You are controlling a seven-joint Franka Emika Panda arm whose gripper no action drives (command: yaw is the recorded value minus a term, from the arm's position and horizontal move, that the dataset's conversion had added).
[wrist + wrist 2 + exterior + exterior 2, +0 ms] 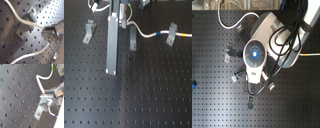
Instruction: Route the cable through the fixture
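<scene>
The white cable [146, 35] runs from the board's middle to the first exterior view's right. It passes the right clip [170, 35], with a blue band before it and a yellow band after it. In the first wrist view the cable [20, 17] lies across a grey clip [25, 25] and passes between my fingers. My gripper [48, 33] is shut on the cable just beside that clip. In the second wrist view my gripper [48, 96] pinches the cable [38, 81] above another clip [42, 109]. The arm hides the gripper in the second exterior view.
A long grey bar [112, 45] stands over the black perforated board [139, 100]. A left clip [88, 31] and a middle clip [133, 37] are bolted to it. The arm's body [254, 55] covers the middle of the second exterior view. Cable loops lie along the far edge [232, 24].
</scene>
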